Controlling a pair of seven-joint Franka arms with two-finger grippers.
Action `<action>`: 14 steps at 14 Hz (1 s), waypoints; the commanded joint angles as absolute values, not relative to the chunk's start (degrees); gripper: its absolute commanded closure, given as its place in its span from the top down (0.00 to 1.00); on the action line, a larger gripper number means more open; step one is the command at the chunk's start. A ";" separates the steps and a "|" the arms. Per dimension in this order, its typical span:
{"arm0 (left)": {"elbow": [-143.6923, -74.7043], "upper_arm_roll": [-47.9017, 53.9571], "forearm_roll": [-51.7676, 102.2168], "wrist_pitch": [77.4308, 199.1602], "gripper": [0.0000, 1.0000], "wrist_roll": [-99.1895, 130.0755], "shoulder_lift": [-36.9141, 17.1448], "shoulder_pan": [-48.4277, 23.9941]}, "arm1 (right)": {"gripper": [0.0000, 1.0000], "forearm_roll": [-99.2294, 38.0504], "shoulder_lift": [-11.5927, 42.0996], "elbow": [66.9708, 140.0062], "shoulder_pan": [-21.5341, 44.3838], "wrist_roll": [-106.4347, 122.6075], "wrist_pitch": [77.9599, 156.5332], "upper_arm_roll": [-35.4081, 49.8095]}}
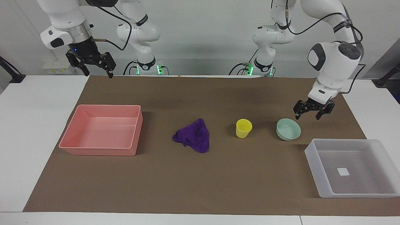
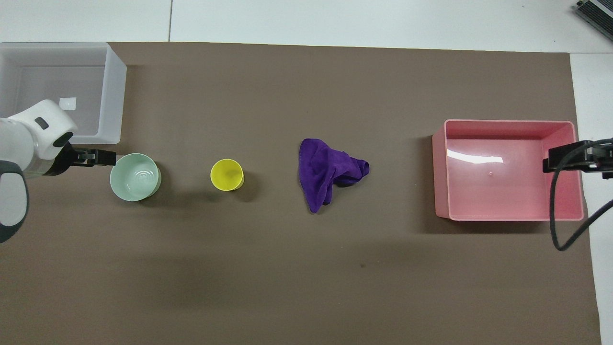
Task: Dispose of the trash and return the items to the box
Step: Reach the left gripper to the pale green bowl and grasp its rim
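A bunched purple rag lies mid-counter beside an upright yellow cup, then an upright, empty mint-green bowl toward the left arm's end, near the empty translucent tray with its white label, farther from the robots.
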State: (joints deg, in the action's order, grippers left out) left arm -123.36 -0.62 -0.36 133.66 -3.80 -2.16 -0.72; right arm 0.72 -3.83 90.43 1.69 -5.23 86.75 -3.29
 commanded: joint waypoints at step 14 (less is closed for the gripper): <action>-126.83 0.09 4.48 142.21 0.00 -4.57 -9.05 0.88 | 1.00 0.18 -5.89 93.25 1.14 -4.22 88.33 -2.90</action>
State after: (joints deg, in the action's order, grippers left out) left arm -126.13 -0.41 3.46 142.27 -3.80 -10.23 0.37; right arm 0.72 -4.01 90.79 1.70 -5.22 86.75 -3.29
